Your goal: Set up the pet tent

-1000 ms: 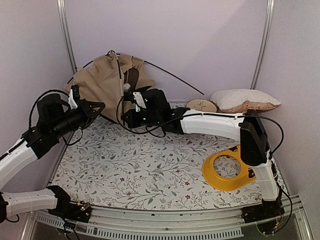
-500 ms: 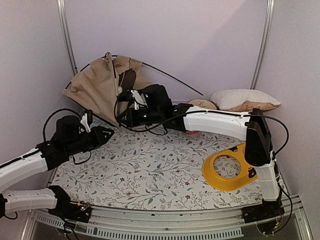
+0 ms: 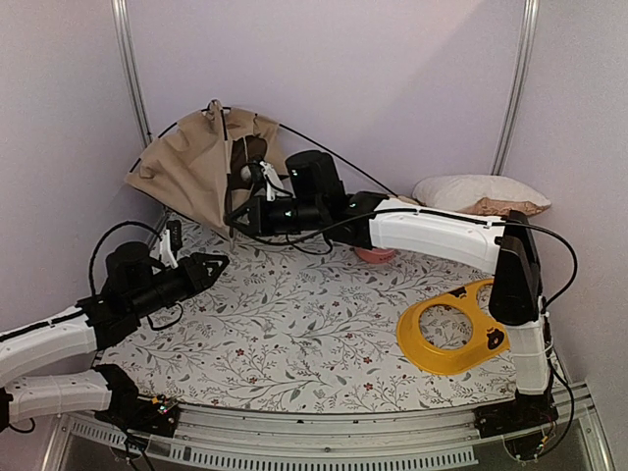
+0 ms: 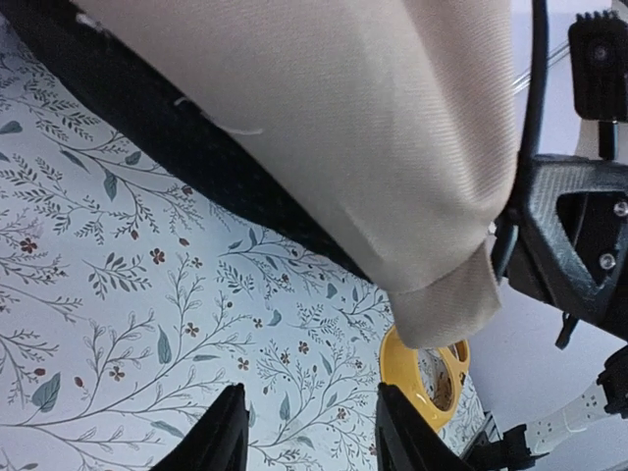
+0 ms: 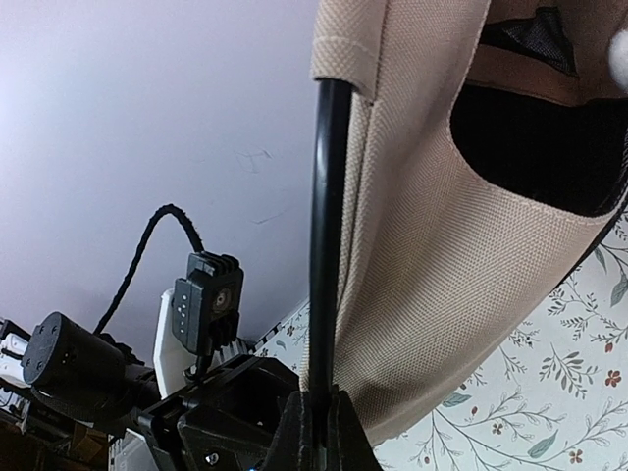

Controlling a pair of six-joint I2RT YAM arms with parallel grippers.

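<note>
Free passage is offered over the middle of the floral-printed table cover (image 3: pixel 294 334). The back left corner is blocked by the tan fabric pet tent (image 3: pixel 186 172), the back by the outstretched white right arm (image 3: pixel 432 231), and the right side by a flat yellow plastic ring (image 3: pixel 432 355).

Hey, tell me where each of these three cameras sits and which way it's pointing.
Top external: above and behind the robot, facing down at the pet tent; left arm and right arm show.
Left wrist: on the left arm, low, looking across the floral mat toward the tent; open left end effector shows.
Right wrist: looking up along the black pole; right end effector shut on it.
Shared: both wrist views show tent fabric.
</note>
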